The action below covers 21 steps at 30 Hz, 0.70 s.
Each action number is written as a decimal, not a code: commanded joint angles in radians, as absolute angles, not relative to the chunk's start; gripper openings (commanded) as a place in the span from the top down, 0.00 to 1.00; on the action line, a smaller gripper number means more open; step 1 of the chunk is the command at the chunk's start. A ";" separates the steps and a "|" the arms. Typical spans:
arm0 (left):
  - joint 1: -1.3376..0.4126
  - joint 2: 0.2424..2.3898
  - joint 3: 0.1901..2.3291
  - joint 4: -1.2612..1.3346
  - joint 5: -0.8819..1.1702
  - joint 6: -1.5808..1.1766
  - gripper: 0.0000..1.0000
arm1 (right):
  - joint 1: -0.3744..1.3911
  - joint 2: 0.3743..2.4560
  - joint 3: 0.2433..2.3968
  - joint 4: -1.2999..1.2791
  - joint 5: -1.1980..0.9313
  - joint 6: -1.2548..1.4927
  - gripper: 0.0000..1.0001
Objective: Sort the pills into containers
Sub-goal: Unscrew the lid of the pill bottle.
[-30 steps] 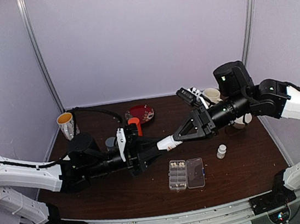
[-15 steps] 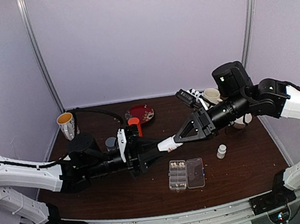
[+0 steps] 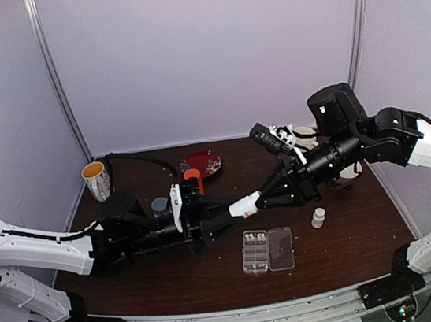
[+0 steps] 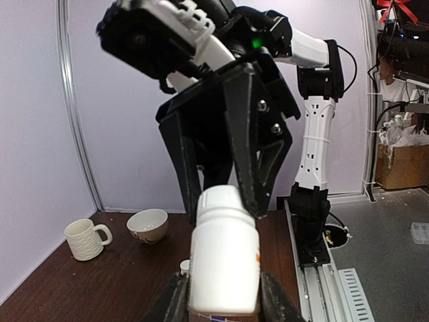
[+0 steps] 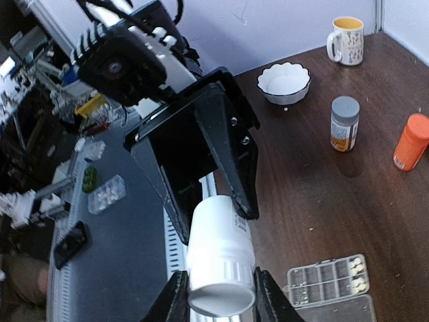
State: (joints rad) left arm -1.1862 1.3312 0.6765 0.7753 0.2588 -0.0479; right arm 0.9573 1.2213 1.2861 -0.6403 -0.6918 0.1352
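A white bottle hangs in the air between both arms, above the table. My left gripper is shut on its body. My right gripper is shut on its ribbed cap, one finger on each side. Below them lies the clear organiser box with its lid open flat. Tiny cream pills sit in its far and near compartments; the middle compartments look empty.
An orange bottle, a grey-capped bottle, a red plate and a mug stand at the back left. A small white bottle stands right of the box. A bowl and a white mug sit at the back right.
My right gripper's jaws have closed in onto the bottle's cap, and the right arm has shifted slightly. The left arm still holds the bottle in about the same place.
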 commanded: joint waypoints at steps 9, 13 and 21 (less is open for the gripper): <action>-1.186 1.360 0.682 0.890 0.260 -0.125 1.00 | 0.969 1.209 1.272 -0.642 -0.728 -0.989 0.85; -1.185 1.366 0.674 0.907 0.260 -0.141 1.00 | 0.964 1.183 1.221 -0.608 -0.696 -1.217 0.89; -1.186 1.365 0.642 0.949 0.248 -0.176 1.00 | 0.932 1.163 1.195 -0.538 -0.689 -1.334 0.89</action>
